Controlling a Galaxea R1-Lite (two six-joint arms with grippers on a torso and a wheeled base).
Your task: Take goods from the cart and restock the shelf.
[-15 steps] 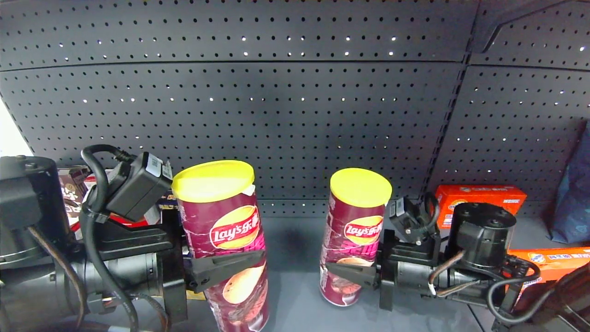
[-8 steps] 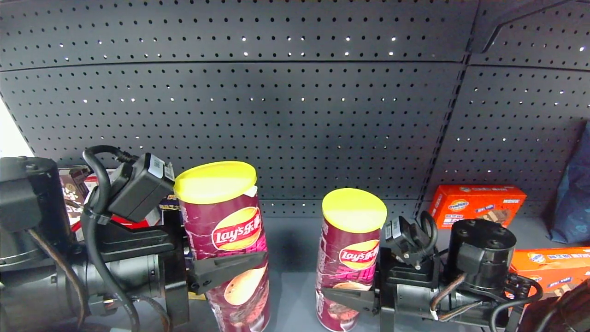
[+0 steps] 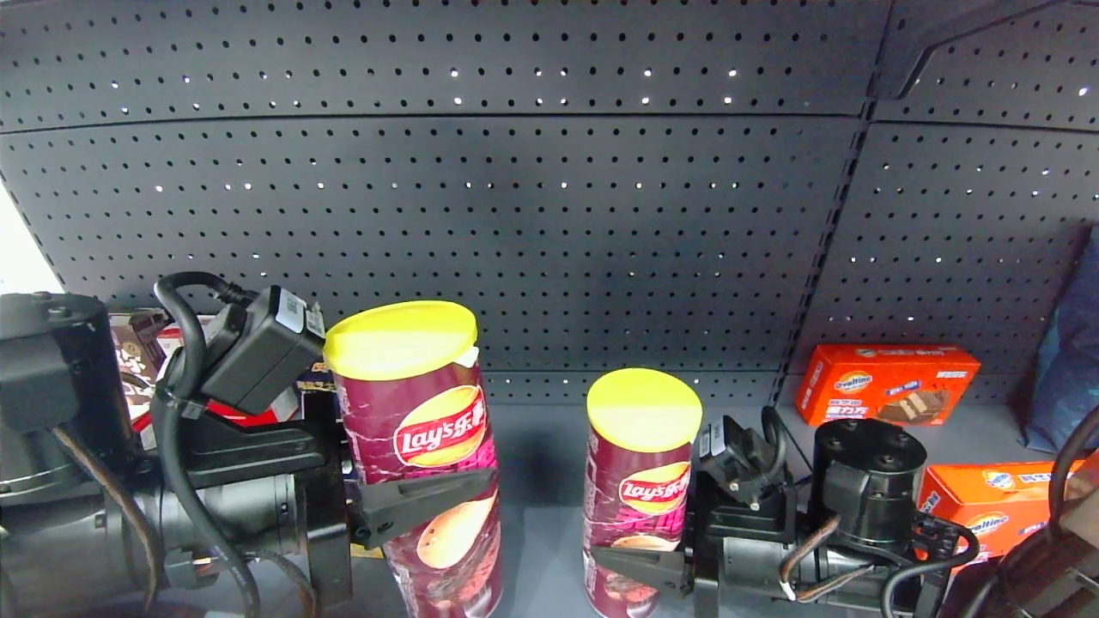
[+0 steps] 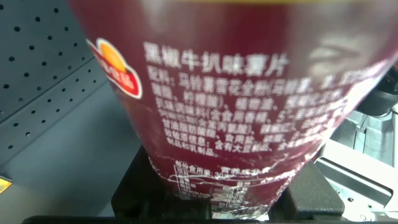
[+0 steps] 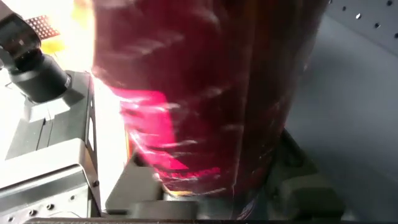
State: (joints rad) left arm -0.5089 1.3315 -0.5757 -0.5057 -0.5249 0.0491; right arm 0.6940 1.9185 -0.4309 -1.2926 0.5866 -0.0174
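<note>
The left fingers (image 3: 421, 499) are closed around the lower half of a maroon crisp can with a yellow lid, the left can (image 3: 412, 412); one dark finger crosses its front face and the other is hidden behind it. In the left wrist view the left can (image 4: 236, 93) sits pressed into the base of the grip with its printed back panel facing the camera. The right fingers (image 3: 640, 566) are opening around a second can of the same kind, the right can (image 3: 640, 463), with one finger lying across its lower front; the right wrist view shows that can (image 5: 205, 93) close up between them. Both cans stand roughly upright over the front part of the shelf (image 3: 541, 446), the left can towards the shelf's left half and higher, the right can near the middle and lower, well apart from each other; their bottoms are cut off, so I cannot tell whether either touches the shelf. Behind them rises the perforated back panel (image 3: 549, 240). An orange box (image 3: 889, 384) lies against the back towards the right end, a second orange box (image 3: 987, 506) nearer the front right corner, a blue bag (image 3: 1065, 369) at the right edge, and brown boxes (image 3: 137, 360) at the left end
</note>
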